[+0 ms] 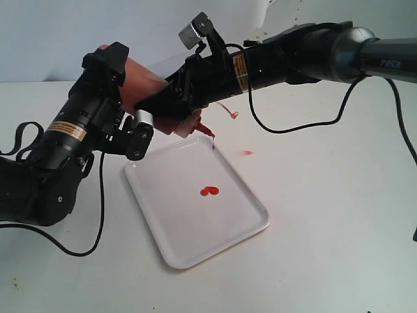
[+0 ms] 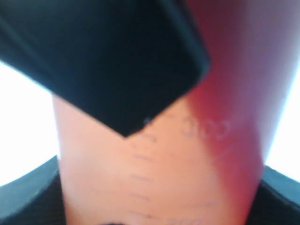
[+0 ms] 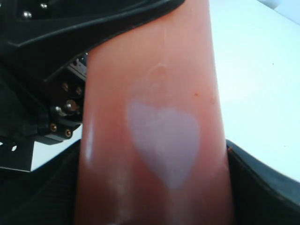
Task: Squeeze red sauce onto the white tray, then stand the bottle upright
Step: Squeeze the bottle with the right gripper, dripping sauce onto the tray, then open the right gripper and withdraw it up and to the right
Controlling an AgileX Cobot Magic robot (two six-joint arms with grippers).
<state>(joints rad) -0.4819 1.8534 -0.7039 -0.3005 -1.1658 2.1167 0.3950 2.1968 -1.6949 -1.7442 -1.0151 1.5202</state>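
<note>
The bottle (image 1: 140, 83) is held tilted above the far edge of the white tray (image 1: 171, 225), its red nozzle (image 1: 206, 130) pointing down at the tray. My left gripper (image 1: 126, 98) is shut on the bottle's base end. My right gripper (image 1: 176, 105) is shut on it nearer the nozzle. The red sauce (image 1: 208, 191) lies as a small double blob in the tray's middle. The thin tethered cap (image 1: 229, 112) dangles beside the nozzle. Up close, the bottle (image 2: 154, 173) fills my left gripper (image 2: 154, 199), and the bottle (image 3: 154, 140) also fills my right gripper (image 3: 152, 199).
A tiny pinkish-red speck (image 1: 247, 152) lies on the white table just right of the tray. Black cables (image 1: 293, 127) hang from both arms and trail over the table. The tray sits diagonally, with its near corner toward the front.
</note>
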